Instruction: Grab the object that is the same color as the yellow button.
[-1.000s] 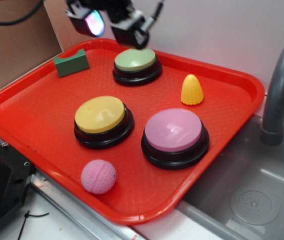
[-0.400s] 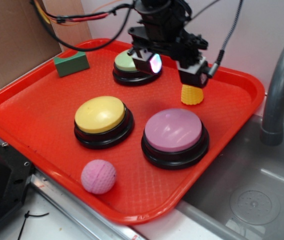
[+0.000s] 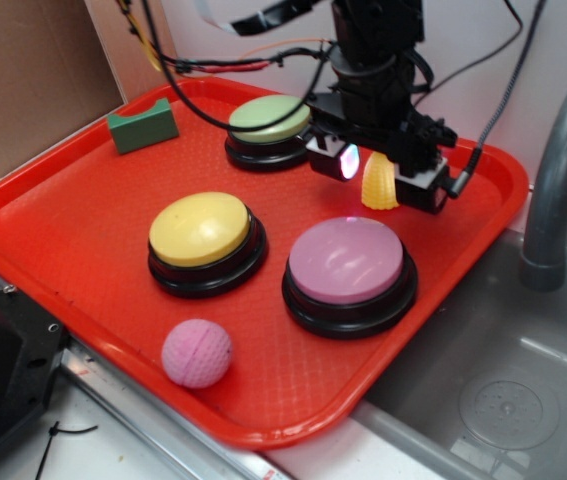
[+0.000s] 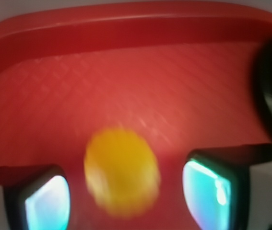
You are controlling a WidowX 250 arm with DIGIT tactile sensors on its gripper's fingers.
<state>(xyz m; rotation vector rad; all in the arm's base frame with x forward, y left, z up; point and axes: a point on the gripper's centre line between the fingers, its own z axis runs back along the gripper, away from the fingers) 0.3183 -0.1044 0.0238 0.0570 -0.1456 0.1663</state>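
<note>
Note that the gripper point(image 4: 121, 191) stands wide open and empty, with the upright corn cob point(image 4: 121, 171) centred between its fingers point(image 4: 47, 199), directly below.

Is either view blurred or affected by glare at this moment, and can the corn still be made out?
Exterior view: sharp overall, soft glare on the pink button, the toy corn partly hidden behind the gripper. Wrist view: blurred throughout, the toy corn a smeared yellow blob between the two glowing fingers, kernel texture lost; the red tray texture is only faintly readable.
</note>
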